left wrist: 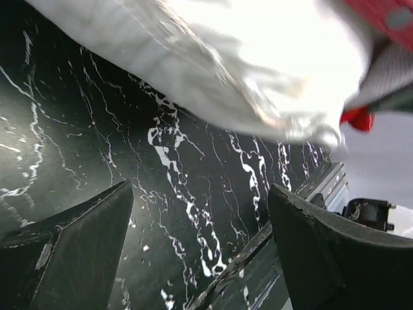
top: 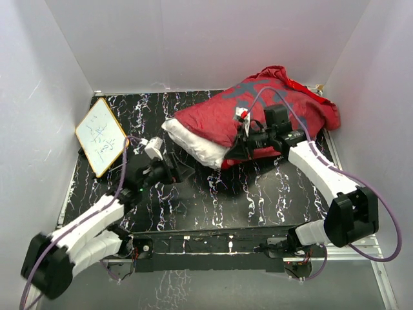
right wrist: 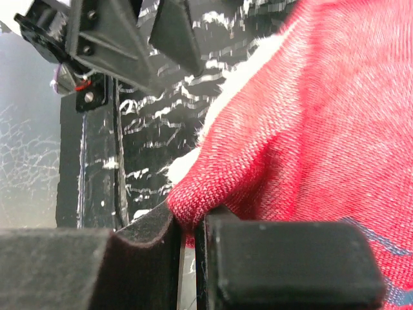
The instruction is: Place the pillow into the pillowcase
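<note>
1. Pillow (top: 193,143): mostly inside the pillowcase (top: 264,106), with its white end protruding leftward at mid-table.
2. Right gripper (right wrist: 191,223): clamped on the pillowcase hem. Left gripper (left wrist: 200,213): jaws apart, empty, near the pillow.
3. Suggested technique: keep the hem taut and push the exposed end squarely inward.
4. Black marbled table (top: 258,194); white walls (top: 193,39) close around; small board (top: 100,135) at left.

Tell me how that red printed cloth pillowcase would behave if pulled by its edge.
Probably floppy: the red printed cloth pillowcase folds where the right gripper pinches it. Its coarse weave may drag on the plump white fabric pillow inside rather than slide freely.
</note>
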You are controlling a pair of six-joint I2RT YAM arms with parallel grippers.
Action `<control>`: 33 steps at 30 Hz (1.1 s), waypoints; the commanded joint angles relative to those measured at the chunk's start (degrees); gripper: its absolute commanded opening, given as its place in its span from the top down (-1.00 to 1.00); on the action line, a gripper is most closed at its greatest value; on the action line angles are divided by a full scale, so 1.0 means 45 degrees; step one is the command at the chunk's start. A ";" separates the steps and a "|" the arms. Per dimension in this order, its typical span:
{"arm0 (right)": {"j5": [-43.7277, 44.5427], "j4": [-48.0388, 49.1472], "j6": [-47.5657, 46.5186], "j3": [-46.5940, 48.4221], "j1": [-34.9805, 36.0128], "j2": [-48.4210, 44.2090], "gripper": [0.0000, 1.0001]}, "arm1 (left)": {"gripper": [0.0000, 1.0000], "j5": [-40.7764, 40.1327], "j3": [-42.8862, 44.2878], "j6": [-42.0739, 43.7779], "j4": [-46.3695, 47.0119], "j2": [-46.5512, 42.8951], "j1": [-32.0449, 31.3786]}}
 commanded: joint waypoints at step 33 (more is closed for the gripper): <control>-0.2479 0.0986 0.1121 0.4712 0.0764 -0.0122 0.84 | -0.22 -0.2198 0.5343 1.7034 0.1371 0.4615 -0.1722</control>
